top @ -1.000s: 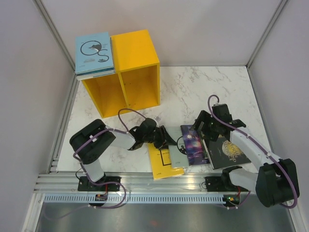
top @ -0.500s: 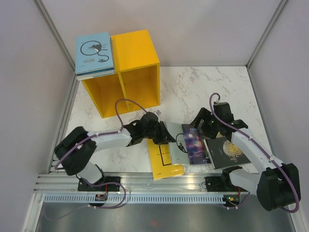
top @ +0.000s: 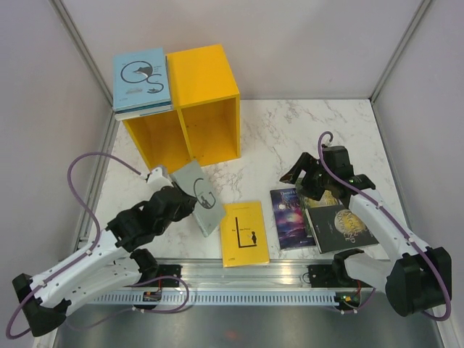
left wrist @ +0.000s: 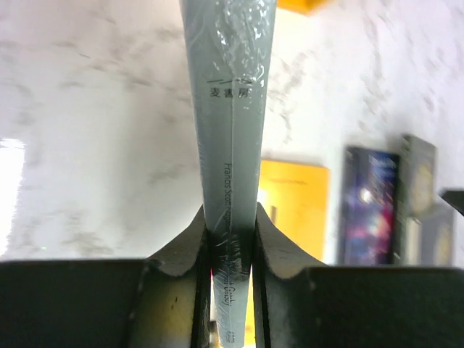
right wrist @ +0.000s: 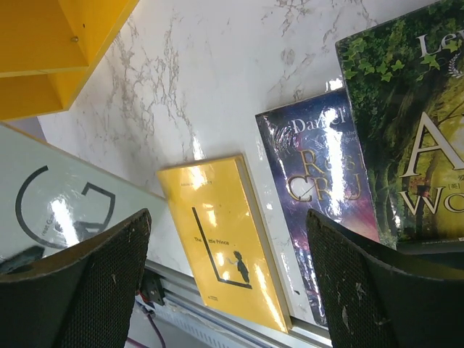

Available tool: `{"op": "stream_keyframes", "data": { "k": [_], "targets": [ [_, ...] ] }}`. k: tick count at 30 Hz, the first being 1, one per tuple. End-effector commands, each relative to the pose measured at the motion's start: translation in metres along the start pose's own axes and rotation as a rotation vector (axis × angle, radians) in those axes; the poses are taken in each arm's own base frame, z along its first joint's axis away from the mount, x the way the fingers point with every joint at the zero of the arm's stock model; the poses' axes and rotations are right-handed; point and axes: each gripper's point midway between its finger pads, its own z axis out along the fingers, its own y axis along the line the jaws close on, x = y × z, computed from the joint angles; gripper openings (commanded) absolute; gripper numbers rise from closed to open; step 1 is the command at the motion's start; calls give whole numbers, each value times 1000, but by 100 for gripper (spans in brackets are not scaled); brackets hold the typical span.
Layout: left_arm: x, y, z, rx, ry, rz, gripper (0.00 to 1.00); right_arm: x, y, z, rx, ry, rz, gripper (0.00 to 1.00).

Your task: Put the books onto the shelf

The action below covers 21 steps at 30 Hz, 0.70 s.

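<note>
Left wrist, tool (left wrist: 230, 233) pinching grey book (left wrist: 229, 87)

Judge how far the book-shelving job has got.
Done: a light blue swirl-cover paperback lies on top of the bright yellow wooden shelf. In hand: the left claw grips a thin grey-green paperback. Left: at least a yellow paperback, a purple galaxy paperback and a black-and-gold paperback lie on the marble table.
</note>
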Motion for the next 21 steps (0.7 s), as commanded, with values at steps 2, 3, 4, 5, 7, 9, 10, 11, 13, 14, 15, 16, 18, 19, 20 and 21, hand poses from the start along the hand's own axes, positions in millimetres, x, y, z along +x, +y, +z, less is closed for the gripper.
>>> {"op": "stream_keyframes", "data": {
  "k": [2, 3, 4, 5, 7, 9, 10, 11, 13, 14, 15, 16, 18, 19, 20, 21],
  "targets": [
    [-68, 32, -16, -165, -333, -4, 2, -5, 20, -4, -62, -15, -8, 89],
    [-73, 32, -18, -171, -354, -2, 2, -5, 22, -4, -67, -14, -10, 89],
    [-78, 33, -20, -182, -374, 1, 2, -6, 22, -4, -65, -16, -10, 89],
    [-86, 34, -23, -201, -411, 13, 2, -6, 23, -4, -67, -15, -12, 89],
    [-95, 36, -26, -223, -450, 16, 2, -6, 24, -3, -69, -10, -16, 89],
    [-107, 38, -31, -251, -507, 15, 2, -5, 25, -2, -68, -6, -20, 88],
    [-110, 39, -32, -259, -526, 13, 2, -5, 25, -2, -69, -5, -21, 88],
    [-116, 40, -35, -269, -557, 13, 2, -4, 25, -2, -70, -3, -23, 88],
    [-125, 32, -36, -248, -598, -5, 2, -3, 24, -2, -67, 1, -25, 88],
    [-126, 33, -34, -257, -613, 19, 2, -3, 24, -2, -67, 0, -24, 88],
    [-129, 32, -34, -255, -628, 16, 2, -2, 24, -1, -67, 3, -25, 88],
    [-130, 31, -33, -251, -637, 16, 2, -2, 23, 0, -64, 4, -26, 88],
    [-136, 23, -28, -222, -671, 15, 2, -2, 23, 0, -60, 5, -28, 88],
    [-139, 20, -26, -206, -682, 13, 2, -2, 22, 1, -59, 8, -30, 87],
    [-141, 14, -21, -173, -683, 17, 2, -2, 23, 1, -60, 9, -34, 88],
    [-148, 20, -20, -187, -703, -5, 2, -4, 24, 1, -61, 6, -36, 87]
  ]
}}
